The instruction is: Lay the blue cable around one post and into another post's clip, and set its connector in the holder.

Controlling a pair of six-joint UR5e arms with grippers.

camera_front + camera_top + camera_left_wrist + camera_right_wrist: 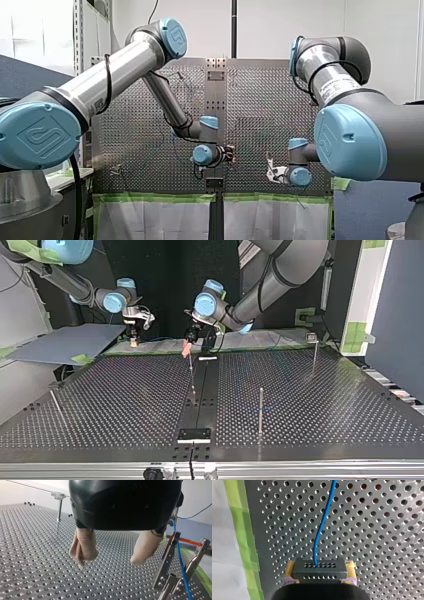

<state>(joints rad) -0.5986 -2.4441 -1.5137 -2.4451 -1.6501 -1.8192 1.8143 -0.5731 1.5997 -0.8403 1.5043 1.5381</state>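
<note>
A black connector block (319,573) sits between the yellow pads of my right gripper (320,565), which is shut on it. The blue cable (322,525) runs out of the block's face and away over the perforated table. In the top view my right gripper (133,340) hangs at the table's far left edge. My left gripper (107,561) stands open just above the plate with nothing between its beige pads (83,547); it is near the far middle (187,350). A post's metal clip with the blue cable (180,562) shows beside it.
Thin posts stand on the plate: one at mid right (260,410), one with a clip on top at far right (313,352), one leaning at near left (56,402). A black holder (195,435) sits on the centre strip by the near edge. Green tape (239,542) lines the table's edge.
</note>
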